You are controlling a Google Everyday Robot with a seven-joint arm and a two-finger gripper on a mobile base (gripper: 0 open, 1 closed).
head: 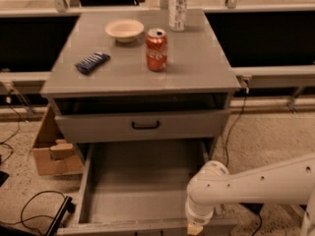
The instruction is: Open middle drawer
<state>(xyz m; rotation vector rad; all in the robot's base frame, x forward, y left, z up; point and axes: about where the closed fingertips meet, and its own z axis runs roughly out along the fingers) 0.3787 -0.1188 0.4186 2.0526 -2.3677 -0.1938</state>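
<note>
The middle drawer (142, 191) of the grey cabinet (138, 77) stands pulled far out toward me, and its grey inside is bare. Its front edge (123, 226) lies along the bottom of the camera view, and its black handle is below the frame. My gripper (195, 228) is at the drawer's front right corner, at the end of my white arm (256, 183), and is mostly cut off by the bottom edge. Above it, the top drawer (142, 125) shows its black bar handle, with a dark gap over its front.
On the cabinet top stand a cream bowl (123, 29), a red soda can (156, 49), a clear bottle (177, 3) and a blue snack bar (92, 62). A cardboard box (51, 154) sits on the floor at the left. Cables (29, 205) lie at the lower left.
</note>
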